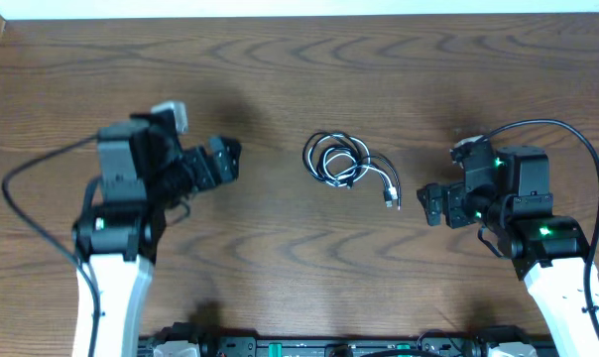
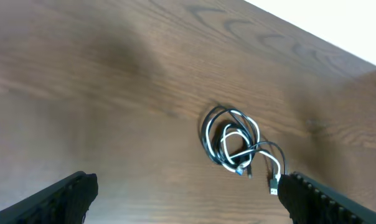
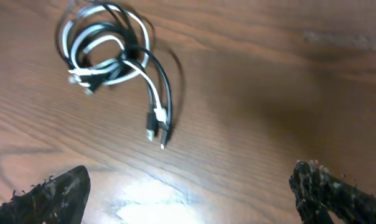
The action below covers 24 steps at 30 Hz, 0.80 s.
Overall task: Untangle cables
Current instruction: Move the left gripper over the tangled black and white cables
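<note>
both my hands are empty, fingers spread wide. the cables (image 1: pixel 347 174) lie in one small coil on the table (image 1: pixel 280 59), between my hands: ahead of my left gripper (image 1: pixel 225 159) and well apart from it, nearer my right gripper (image 1: pixel 430 203), with the plugs (image 1: pixel 391 198) trailing toward that side. neither hand touches them.

the risk, as i judge it: the black and white cords loop through each other, so pinching the whole knot or yanking a tail could cinch the loops tighter, or just drag the bundle across the smooth wood. taking both cords in one hand would separate nothing.

no box, tray or bin is in view.
</note>
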{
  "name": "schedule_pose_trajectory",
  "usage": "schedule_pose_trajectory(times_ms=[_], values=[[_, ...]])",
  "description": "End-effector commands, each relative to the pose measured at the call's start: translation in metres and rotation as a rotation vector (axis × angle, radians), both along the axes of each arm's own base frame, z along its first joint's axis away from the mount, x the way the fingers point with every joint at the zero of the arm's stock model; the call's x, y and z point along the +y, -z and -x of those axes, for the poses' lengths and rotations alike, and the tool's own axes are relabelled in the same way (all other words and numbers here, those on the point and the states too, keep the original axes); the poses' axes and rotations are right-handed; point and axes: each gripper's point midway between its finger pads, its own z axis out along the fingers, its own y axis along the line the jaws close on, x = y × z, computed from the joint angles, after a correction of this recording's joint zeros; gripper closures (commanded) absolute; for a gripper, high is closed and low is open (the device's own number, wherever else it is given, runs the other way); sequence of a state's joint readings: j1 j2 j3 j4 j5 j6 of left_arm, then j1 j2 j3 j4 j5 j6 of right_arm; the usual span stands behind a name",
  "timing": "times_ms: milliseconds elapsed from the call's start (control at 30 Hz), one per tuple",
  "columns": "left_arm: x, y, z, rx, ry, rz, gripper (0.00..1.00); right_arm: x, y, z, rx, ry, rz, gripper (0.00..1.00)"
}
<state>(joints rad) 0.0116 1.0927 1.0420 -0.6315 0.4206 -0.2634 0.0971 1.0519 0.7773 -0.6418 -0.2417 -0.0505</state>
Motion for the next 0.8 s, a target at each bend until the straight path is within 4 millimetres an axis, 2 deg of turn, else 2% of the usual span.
schedule_pose_trajectory(times_ms=[0, 100, 233, 433, 633, 767], values=[[-0.013, -0.011, -0.023, -0.006, 0.079, -0.051, 0.02, 0.004, -0.011, -0.005, -0.028, -0.002, -0.031, 0.01], [-0.026, -0.004, -0.037, 0.015, 0.155, -0.101, 0.02, 0.0, -0.011, -0.006, -0.029, 0.01, -0.016, 0.01], [-0.043, 0.016, -0.054, 0.059, 0.228, -0.146, 0.02, 0.0, -0.011, -0.006, -0.029, 0.01, -0.016, 0.01], [-0.066, 0.076, -0.073, 0.129, 0.327, -0.342, 0.02, 0.0, -0.011, -0.006, -0.026, 0.015, -0.02, 0.01], [-0.102, 0.126, -0.08, 0.208, 0.374, -0.316, 0.02, 0.0, -0.011, -0.006, -0.02, 0.03, -0.032, 0.01], [-0.122, 0.148, -0.086, 0.229, 0.363, -0.289, 0.01, 0.0, -0.011, -0.006, -0.02, 0.03, -0.032, 0.01]])
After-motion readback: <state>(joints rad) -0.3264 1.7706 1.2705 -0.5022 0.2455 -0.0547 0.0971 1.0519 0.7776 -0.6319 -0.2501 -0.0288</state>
